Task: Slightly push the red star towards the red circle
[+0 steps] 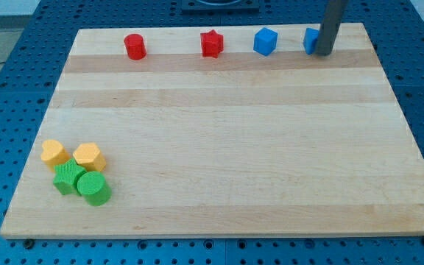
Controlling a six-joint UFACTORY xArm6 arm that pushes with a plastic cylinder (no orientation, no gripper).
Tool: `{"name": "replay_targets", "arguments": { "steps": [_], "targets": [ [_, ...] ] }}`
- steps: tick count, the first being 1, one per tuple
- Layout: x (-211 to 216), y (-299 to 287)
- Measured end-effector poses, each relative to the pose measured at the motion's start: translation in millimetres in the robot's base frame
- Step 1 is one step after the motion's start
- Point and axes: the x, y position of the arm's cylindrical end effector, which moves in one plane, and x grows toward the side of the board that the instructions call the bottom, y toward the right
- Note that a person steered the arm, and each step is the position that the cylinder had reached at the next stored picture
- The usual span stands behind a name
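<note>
My tip (322, 53) is resting at the far right, touching a blue block (311, 40) and gripping nothing. The red star (211, 43) is sitting well to its left, past a blue cube (265, 41); the red circle (135, 46) is lying farther left along that far row.

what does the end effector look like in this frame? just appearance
No gripper: the arm ends in a plain straight rod, dark grey, smooth and round in section, entering from the view's top edge. My tip is blunt and the same dark colour. No cables, markings or labels show on it. The arm above the rod is out of frame.
</note>
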Motion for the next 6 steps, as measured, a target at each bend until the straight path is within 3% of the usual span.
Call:
{"name": "replay_targets", "arguments": {
  "steps": [1,2,3,5,6],
  "targets": [
    [0.3,-7.6],
    [86.4,-19.8],
    [175.7,-90.6],
    [194.1,-111.7],
    [130.0,-111.7]
  ]
}}
